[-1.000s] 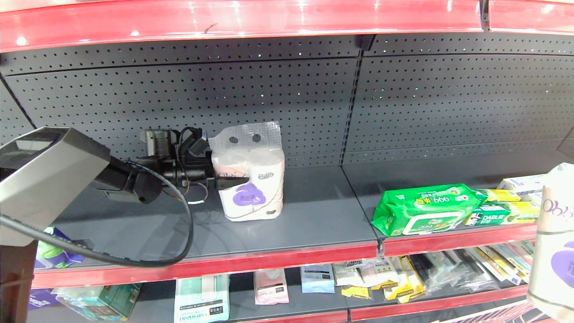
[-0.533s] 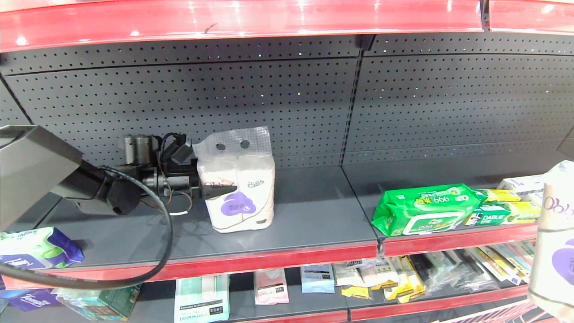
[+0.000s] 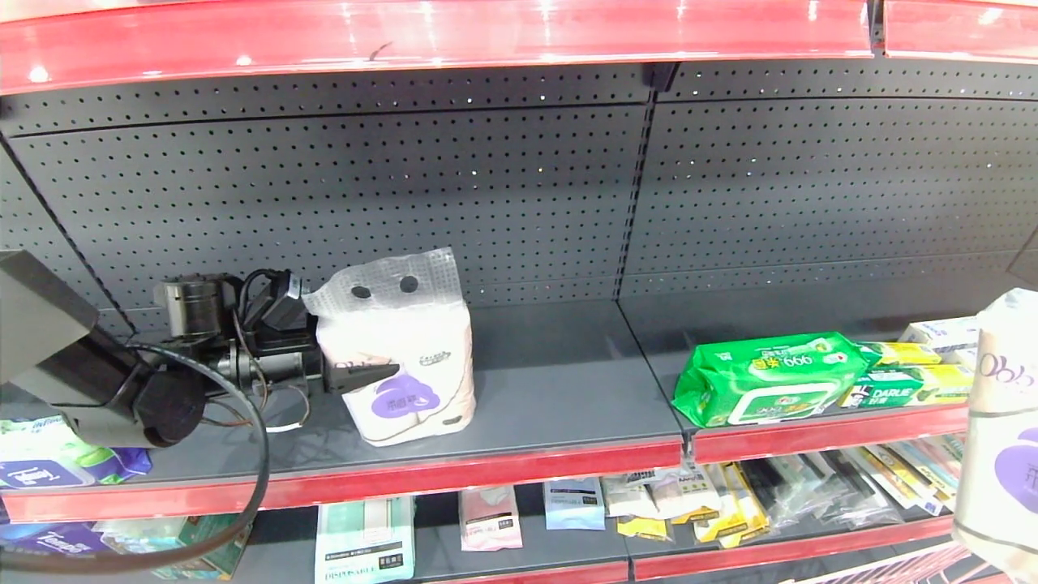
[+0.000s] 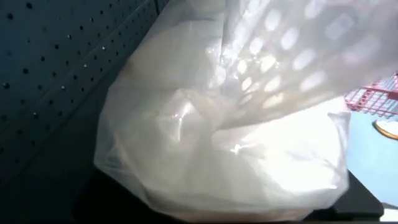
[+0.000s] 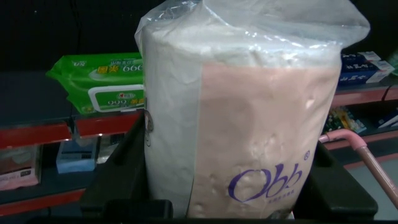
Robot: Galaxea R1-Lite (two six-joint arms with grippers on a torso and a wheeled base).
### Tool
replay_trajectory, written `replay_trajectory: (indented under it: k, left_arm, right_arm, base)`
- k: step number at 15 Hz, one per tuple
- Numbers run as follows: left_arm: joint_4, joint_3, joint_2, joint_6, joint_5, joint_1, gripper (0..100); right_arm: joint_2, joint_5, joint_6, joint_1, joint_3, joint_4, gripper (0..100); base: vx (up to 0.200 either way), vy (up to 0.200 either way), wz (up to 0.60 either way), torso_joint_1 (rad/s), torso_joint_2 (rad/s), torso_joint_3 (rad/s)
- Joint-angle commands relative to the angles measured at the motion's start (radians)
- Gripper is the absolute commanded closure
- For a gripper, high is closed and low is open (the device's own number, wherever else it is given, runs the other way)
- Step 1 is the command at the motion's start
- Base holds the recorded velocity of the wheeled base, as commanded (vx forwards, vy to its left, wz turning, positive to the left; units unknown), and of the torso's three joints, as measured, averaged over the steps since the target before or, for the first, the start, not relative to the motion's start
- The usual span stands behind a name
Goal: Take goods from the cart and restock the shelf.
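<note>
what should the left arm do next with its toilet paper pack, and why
Probably open the left gripper and let go: its toilet paper pack seems to sit on the grey shelf, near upright, with bare shelf around it.

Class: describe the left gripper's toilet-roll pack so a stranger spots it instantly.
On the red-edged grey shelf, look at the left bay. There the left gripper clamps a white toilet-roll pack. Unlike the flat green wipes pack rightward, it has a clear two-hole handle flap.
</note>
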Motion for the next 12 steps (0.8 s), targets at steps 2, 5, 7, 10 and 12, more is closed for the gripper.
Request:
replay_trajectory:
  k: [2, 5, 7, 10, 12]
  left_arm:
    - [-0.003, 0.044, -0.024, 0.0, -0.013, 0.022, 100]
    - [-0.003, 0.055, -0.03, 0.003, -0.042, 0.033, 100]
    - [-0.018, 0.066, -0.032, 0.003, -0.044, 0.033, 100]
    - [-0.037, 0.084, -0.032, 0.003, -0.044, 0.031, 100]
    - [-0.066, 0.109, -0.03, 0.003, -0.044, 0.033, 100]
  right_arm:
    - [0.017, 0.0, -0.001, 0.0, -0.005, 0.001, 100]
    - [0.019, 0.0, -0.001, 0.0, -0.005, 0.001, 100]
    - [0.019, 0.0, -0.001, 0.0, -0.005, 0.001, 100]
    - [0.019, 0.0, -0.001, 0.0, -0.005, 0.001, 100]
    - [0.02, 0.0, 0.001, 0.0, -0.005, 0.001, 100]
  base:
    - [0.0, 0.0, 0.0, 0.0, 0.0, 0.0]
    - [0.0, 0.0, 0.0, 0.0, 0.0, 0.0]
    - [0.0, 0.0, 0.0, 0.0, 0.0, 0.0]
    - [0.0, 0.0, 0.0, 0.0, 0.0, 0.0]
    - [0.0, 0.0, 0.0, 0.0, 0.0, 0.0]
